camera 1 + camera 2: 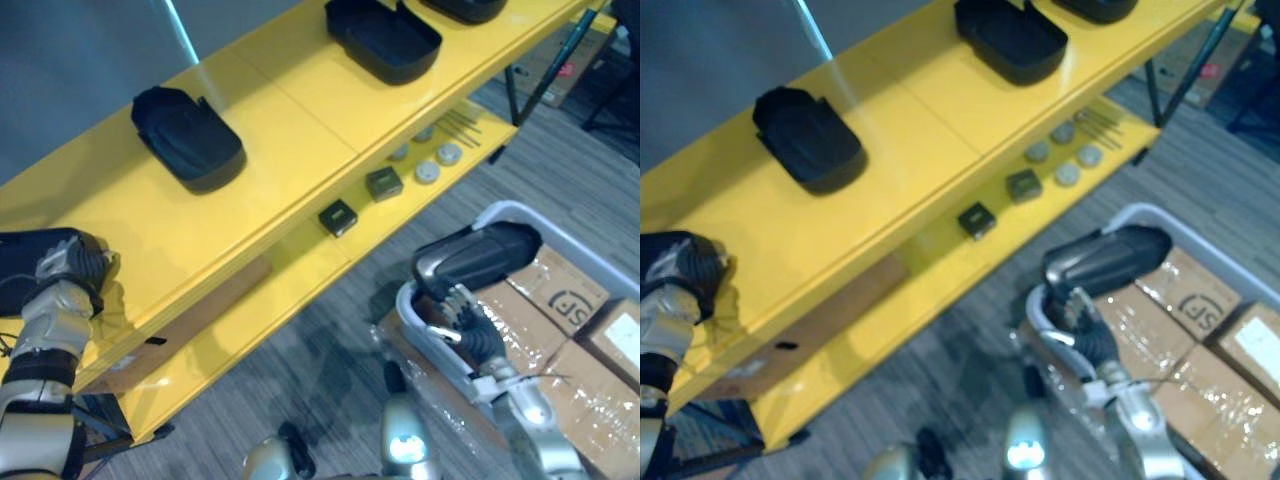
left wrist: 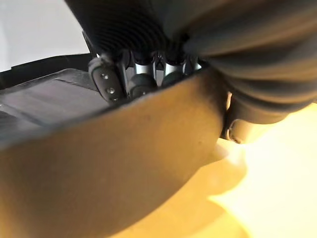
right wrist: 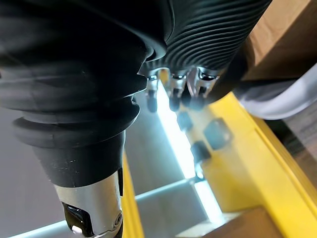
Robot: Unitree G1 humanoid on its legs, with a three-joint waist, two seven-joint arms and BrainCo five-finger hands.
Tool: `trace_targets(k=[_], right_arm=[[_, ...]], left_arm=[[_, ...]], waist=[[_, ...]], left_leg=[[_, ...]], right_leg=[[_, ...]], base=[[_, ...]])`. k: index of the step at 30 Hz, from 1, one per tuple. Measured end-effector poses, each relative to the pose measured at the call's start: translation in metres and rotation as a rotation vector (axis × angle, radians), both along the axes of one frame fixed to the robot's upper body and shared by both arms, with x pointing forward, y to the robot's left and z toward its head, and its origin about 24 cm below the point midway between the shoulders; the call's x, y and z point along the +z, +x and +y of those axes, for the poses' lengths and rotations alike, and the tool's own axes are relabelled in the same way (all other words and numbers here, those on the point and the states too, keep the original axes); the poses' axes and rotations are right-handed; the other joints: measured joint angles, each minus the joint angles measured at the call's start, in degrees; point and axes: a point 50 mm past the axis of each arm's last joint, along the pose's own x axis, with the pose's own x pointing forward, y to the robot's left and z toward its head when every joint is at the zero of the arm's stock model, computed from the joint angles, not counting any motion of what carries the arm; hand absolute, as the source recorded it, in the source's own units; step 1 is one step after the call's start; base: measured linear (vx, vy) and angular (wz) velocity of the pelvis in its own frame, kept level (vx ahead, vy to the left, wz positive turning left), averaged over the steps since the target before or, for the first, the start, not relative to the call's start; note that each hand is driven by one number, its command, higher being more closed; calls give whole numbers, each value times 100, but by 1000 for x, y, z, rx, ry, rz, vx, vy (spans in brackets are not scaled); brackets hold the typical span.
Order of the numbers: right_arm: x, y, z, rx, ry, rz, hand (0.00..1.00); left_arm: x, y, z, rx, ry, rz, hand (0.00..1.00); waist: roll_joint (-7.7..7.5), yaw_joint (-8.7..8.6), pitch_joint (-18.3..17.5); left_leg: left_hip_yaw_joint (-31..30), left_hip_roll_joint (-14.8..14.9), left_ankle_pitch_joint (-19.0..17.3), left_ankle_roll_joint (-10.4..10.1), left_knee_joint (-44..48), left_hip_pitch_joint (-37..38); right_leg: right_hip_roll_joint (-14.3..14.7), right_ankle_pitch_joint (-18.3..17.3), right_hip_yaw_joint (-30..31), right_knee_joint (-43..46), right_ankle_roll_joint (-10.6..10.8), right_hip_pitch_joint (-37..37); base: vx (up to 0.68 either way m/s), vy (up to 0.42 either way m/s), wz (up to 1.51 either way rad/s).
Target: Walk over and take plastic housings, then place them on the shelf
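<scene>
On the yellow shelf's top board (image 1: 300, 130) lie three black plastic housings: one on the left (image 1: 187, 137), one further along (image 1: 383, 38), one at the far end (image 1: 465, 8). My left hand (image 1: 68, 275) rests at the board's near left edge, fingers (image 2: 136, 79) curled over the rim of another black housing (image 1: 25, 262) that sits on the board. My right hand (image 1: 468, 325) is lower right, over a grey tote (image 1: 425, 335), fingers (image 3: 173, 89) spread at the edge of a black housing (image 1: 480, 255) above the tote.
The shelf's lower board (image 1: 400, 200) carries small dark blocks (image 1: 338, 217), round grey parts (image 1: 438, 160) and thin rods. Cardboard boxes (image 1: 560, 295) under plastic film fill the tote. A brown board (image 1: 190, 325) lies under the shelf. A dark frame (image 1: 545, 75) stands by the shelf's far end.
</scene>
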Motion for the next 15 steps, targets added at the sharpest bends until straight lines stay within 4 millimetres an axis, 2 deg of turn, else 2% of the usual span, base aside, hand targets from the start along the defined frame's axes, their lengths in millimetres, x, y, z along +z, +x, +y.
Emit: trace_targets(k=[5, 9, 15], right_arm=[[-3, -3, -1, -3, 1, 12, 0], [-2, -3, -1, 1, -4, 13, 0], [-4, -4, -2, 19, -20, 30, 0]], left_arm=[[2, 5, -10, -113, 57, -11, 100], [5, 9, -25, -236, 126, -12, 100], [21, 4, -27, -376, 307, -17, 100]], waist=[[24, 6, 12], [129, 6, 66], [194, -4, 95]], left_leg=[[-7, 2, -1, 0, 12, -4], [-7, 2, 0, 1, 17, 3], [17, -6, 1, 2, -20, 101]], right_leg=[[-3, 4, -11, -13, 5, 14], [-1, 6, -14, -13, 7, 15], [-2, 5, -4, -36, 7, 89]], base=[[0, 0, 0], [0, 0, 0], [0, 0, -1]])
